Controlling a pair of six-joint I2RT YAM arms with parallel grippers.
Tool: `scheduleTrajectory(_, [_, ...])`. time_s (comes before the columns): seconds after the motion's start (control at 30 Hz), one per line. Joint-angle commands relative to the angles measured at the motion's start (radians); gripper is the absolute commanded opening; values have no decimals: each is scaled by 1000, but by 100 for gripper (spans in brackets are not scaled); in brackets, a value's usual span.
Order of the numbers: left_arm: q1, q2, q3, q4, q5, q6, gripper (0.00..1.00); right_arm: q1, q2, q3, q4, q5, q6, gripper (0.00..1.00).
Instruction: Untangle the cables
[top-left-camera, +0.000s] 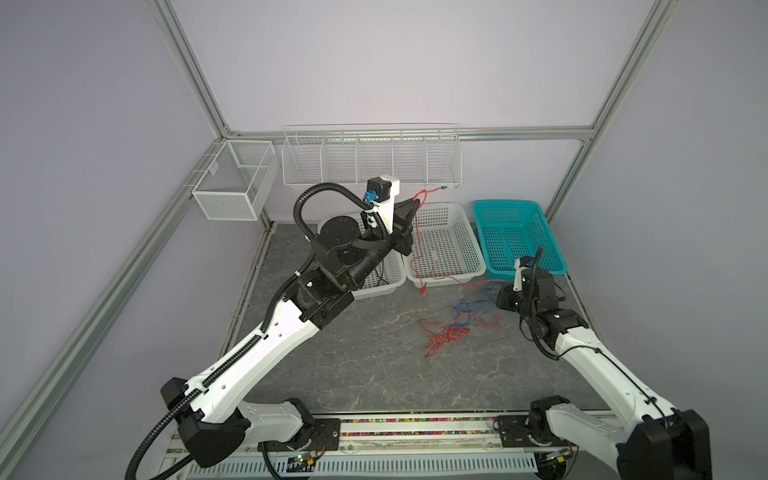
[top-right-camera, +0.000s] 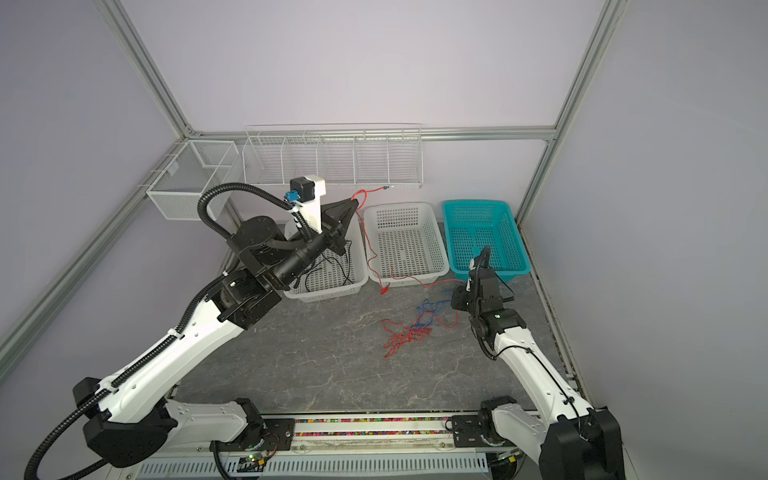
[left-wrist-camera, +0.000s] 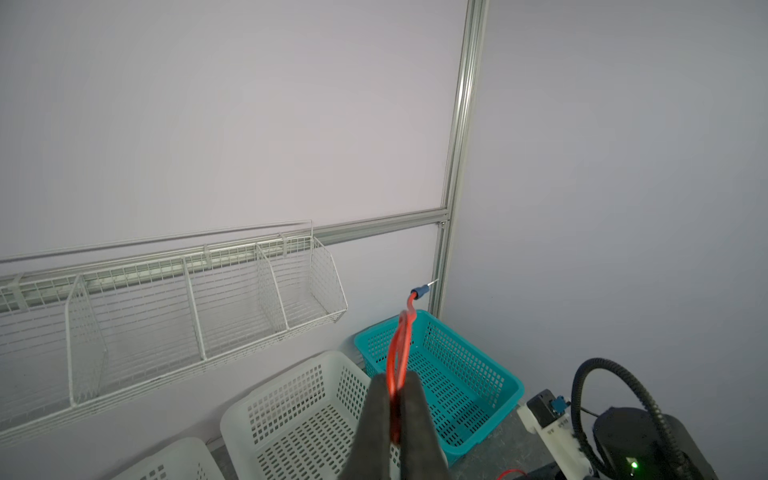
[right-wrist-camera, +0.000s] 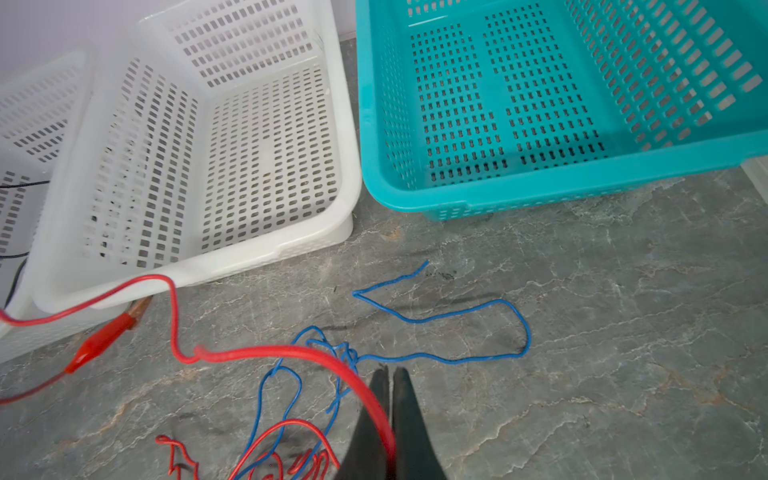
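Two white baskets (top-left-camera: 473, 245), one teal basket (top-left-camera: 505, 203), one tangle of cables (top-left-camera: 446, 336)

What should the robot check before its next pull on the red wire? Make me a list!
1. Left hand gripping the red cable: ok, shut on it, raised high.
2. Right hand gripping the red cable: ok, shut on it, low over the table.
3. Red cable free of the blue cable: not ok, a tangle lies on the table.
4. Red cable clear of the middle white basket: not ok, it drapes over the front rim.
5. Red clip free to slide: cannot tell.
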Motion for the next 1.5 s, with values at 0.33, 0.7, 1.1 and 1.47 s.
scheduleTrajectory(0.33, [58,296,446,-104,135,62,0,-31,-52,-78,32,15,9,6])
scheduleTrajectory(0.7, [138,564,862,-214,250,-12,0,-36,-97,-111,14,-1,-12,6])
scheduleTrajectory(1.1, [140,603,710,-149,229,-52,0,-36,-106,-128,21,-20,-20,6])
scheduleTrajectory(1.47, [161,689,424,-43,229,-110,0,-36,-133,-114,2,-43,-22,6])
